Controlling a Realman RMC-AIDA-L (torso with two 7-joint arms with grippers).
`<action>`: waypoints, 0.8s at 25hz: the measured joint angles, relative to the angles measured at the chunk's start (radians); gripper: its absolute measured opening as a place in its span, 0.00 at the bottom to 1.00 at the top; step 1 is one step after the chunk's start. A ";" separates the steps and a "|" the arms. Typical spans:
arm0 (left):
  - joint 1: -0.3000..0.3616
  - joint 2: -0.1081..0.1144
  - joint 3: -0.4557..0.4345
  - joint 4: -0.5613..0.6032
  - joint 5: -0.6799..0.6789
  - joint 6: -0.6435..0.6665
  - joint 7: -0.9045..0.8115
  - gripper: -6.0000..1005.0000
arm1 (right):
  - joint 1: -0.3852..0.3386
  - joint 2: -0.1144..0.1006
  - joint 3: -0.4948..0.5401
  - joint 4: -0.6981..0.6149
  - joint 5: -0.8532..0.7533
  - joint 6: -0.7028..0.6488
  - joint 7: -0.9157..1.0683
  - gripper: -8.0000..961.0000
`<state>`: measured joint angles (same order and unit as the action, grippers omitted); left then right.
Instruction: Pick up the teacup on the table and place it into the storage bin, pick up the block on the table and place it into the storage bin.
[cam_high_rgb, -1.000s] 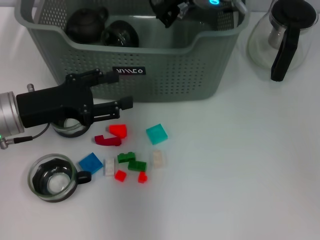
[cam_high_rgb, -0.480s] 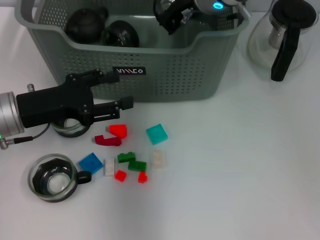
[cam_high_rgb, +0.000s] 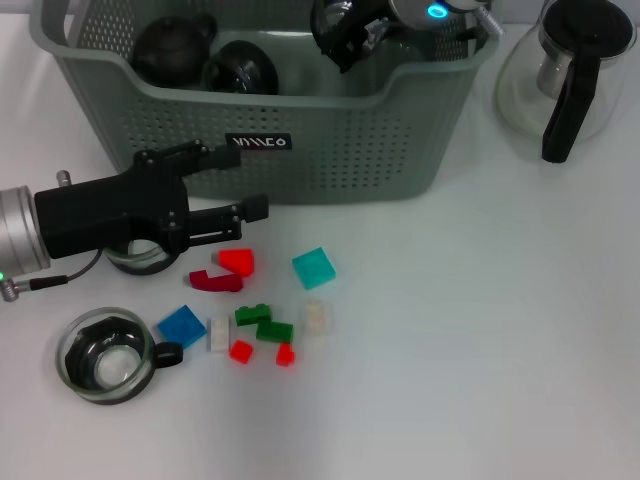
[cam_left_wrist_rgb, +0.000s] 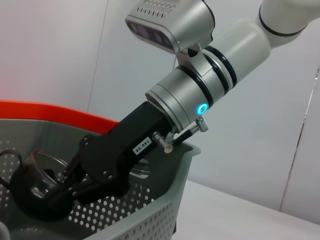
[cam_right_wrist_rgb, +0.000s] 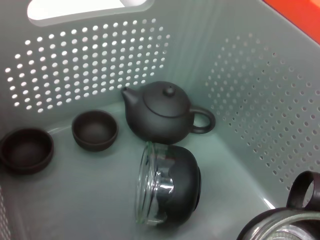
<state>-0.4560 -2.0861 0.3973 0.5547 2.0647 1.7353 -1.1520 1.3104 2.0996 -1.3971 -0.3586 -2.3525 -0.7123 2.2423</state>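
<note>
Head view shows a plain white table (cam_high_rgb: 470, 330) with the large grey-green perforated plastic storage bin (cam_high_rgb: 330, 140) at its far side, and a clear glass carafe with a black handle (cam_high_rgb: 565, 75) just right of the bin. In front of the bin lie scattered small plastic blocks: a red block (cam_high_rgb: 238, 262), a dark red curved piece (cam_high_rgb: 212, 282), a teal square block (cam_high_rgb: 314, 268), a blue block (cam_high_rgb: 182, 325), two white ones, two green ones and two tiny red ones. Left of these blocks sits a glass teacup with a black handle and dark insert (cam_high_rgb: 105, 355), and another glass cup (cam_high_rgb: 140, 255) is partly hidden under the left arm.

The left gripper (cam_high_rgb: 235, 185) reaches in level from the left, low over the table just in front of the bin, its two black fingers apart and holding nothing.

The right gripper (cam_high_rgb: 345, 30) angles down over the bin's right end. The left wrist view shows what the head view does not: a pale wall behind, an orange edge beyond the bin, and that gripper's black fingers closed on a glass teacup with a black base (cam_left_wrist_rgb: 37, 187) held inside the bin.

The right wrist view best reveals the bin floor: a dark clay teapot (cam_right_wrist_rgb: 160, 117), two small dark bowls (cam_right_wrist_rgb: 94, 130), and a glass cup lying on its side (cam_right_wrist_rgb: 167, 190) beside the teapot.
</note>
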 joint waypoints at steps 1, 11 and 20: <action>0.000 0.000 0.000 -0.001 0.000 -0.001 0.000 0.78 | 0.000 0.000 0.000 0.000 0.000 0.000 0.000 0.07; -0.001 0.001 0.000 -0.003 0.000 -0.005 0.000 0.78 | 0.000 -0.001 0.000 0.000 -0.001 0.010 -0.001 0.09; -0.001 0.005 -0.002 -0.003 -0.003 -0.009 0.000 0.78 | 0.006 -0.001 -0.002 0.000 -0.001 0.019 -0.009 0.21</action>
<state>-0.4572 -2.0813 0.3957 0.5521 2.0618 1.7261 -1.1520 1.3162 2.0984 -1.3990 -0.3590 -2.3538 -0.6931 2.2330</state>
